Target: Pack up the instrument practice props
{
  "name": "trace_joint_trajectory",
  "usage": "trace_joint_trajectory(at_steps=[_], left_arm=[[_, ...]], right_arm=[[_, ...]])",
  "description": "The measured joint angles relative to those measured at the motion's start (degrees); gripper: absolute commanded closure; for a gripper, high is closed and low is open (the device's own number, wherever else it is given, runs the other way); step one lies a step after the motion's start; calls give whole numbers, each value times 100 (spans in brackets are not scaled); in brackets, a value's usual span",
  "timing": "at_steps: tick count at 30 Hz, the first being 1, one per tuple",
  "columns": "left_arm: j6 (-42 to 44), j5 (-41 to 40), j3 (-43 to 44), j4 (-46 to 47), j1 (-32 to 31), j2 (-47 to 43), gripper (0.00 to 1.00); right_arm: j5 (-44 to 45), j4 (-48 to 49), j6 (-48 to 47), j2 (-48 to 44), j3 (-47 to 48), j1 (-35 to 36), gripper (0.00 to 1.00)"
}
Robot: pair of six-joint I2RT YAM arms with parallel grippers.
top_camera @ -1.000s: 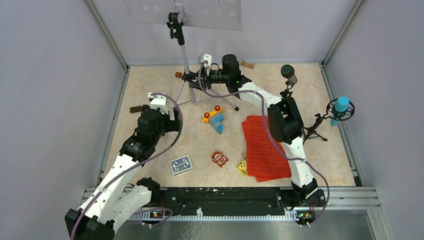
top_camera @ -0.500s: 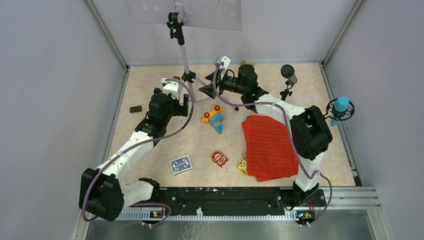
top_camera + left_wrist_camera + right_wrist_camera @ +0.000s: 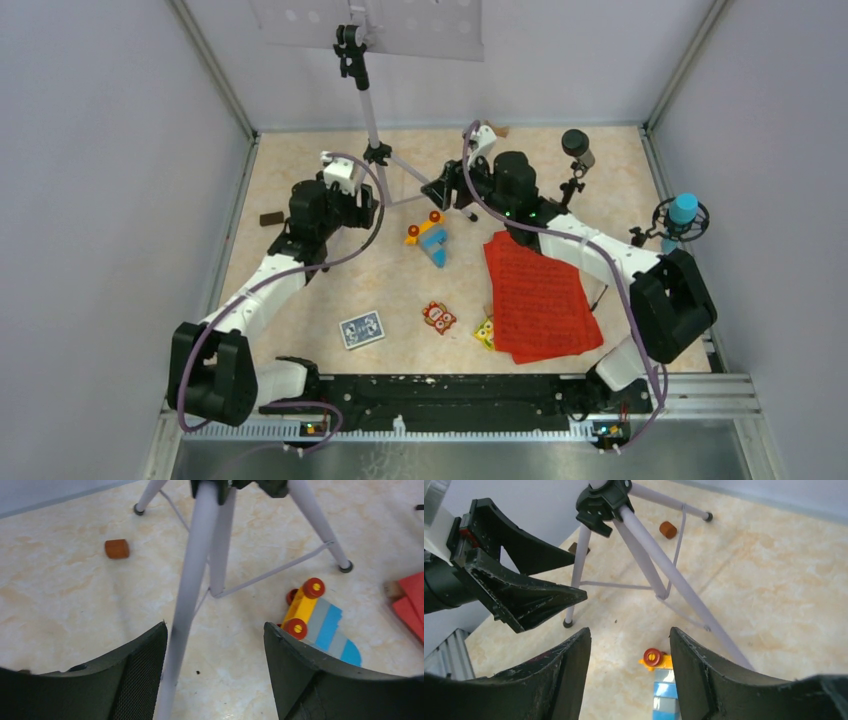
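The grey hole-punched music stand (image 3: 370, 20) is upright at the back on silver tripod legs (image 3: 432, 187). My left gripper (image 3: 365, 205) is open around one leg (image 3: 187, 595), which runs close along its left finger (image 3: 142, 675). Just right of the tripod, my right gripper (image 3: 440, 190) is open and empty; its wrist view shows the tripod hub (image 3: 601, 502) and my left gripper (image 3: 519, 580). Red music sheets (image 3: 537, 295) lie flat at the right. A dark microphone (image 3: 577, 145) stands at the back right. A blue microphone (image 3: 683, 212) is by the right wall.
A yellow, blue and grey toy block stack (image 3: 430, 240) lies below the tripod and shows under my right gripper (image 3: 661, 675). The blue card deck (image 3: 361, 329) and small colourful toys (image 3: 438, 317) lie near the front. A brown block (image 3: 271, 218) sits by the left wall.
My left arm reached forward and brought its jaws around a stand leg, narrowing slightly. My right gripper let go of the tripod hub, opened, and drew back to the right.
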Motion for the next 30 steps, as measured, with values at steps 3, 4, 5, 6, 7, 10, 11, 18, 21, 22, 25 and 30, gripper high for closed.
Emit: trace_joint_trajectory(at_steps=[3, 4, 5, 6, 7, 10, 11, 18, 21, 22, 25, 30], left_arm=[[-142, 313, 0, 17, 0, 7, 30], [-184, 365, 0, 24, 17, 15, 32], [-216, 409, 0, 28, 48, 28, 33], [-236, 426, 0, 28, 59, 37, 35], [-267, 452, 0, 28, 74, 39, 36], [-372, 542, 26, -4, 120, 52, 38], [-404, 577, 35, -17, 122, 52, 38], [-538, 970, 35, -258, 74, -81, 38], [-632, 1215, 2, -385, 55, -188, 31], [-634, 1270, -11, -407, 42, -214, 27], [-619, 1335, -55, -459, -17, -267, 17], [-634, 1012, -42, -575, -98, -111, 15]], right_arm=[[295, -483, 365, -138, 2, 74, 44], [378, -645, 490, -181, 2, 83, 44], [437, -778, 614, -229, 0, 94, 45], [507, -883, 728, -280, -15, 94, 45], [551, -929, 837, -339, -57, 96, 45], [686, -938, 1095, -562, -293, 105, 46], [713, -944, 1161, -619, -358, 105, 46], [839, -979, 1537, -699, -588, 111, 47], [883, -1003, 1663, -699, -669, 125, 49], [901, -1023, 1714, -699, -678, 129, 51], [946, -1032, 1952, -699, -680, 140, 53], [1060, -988, 2479, -699, -702, 144, 56]])
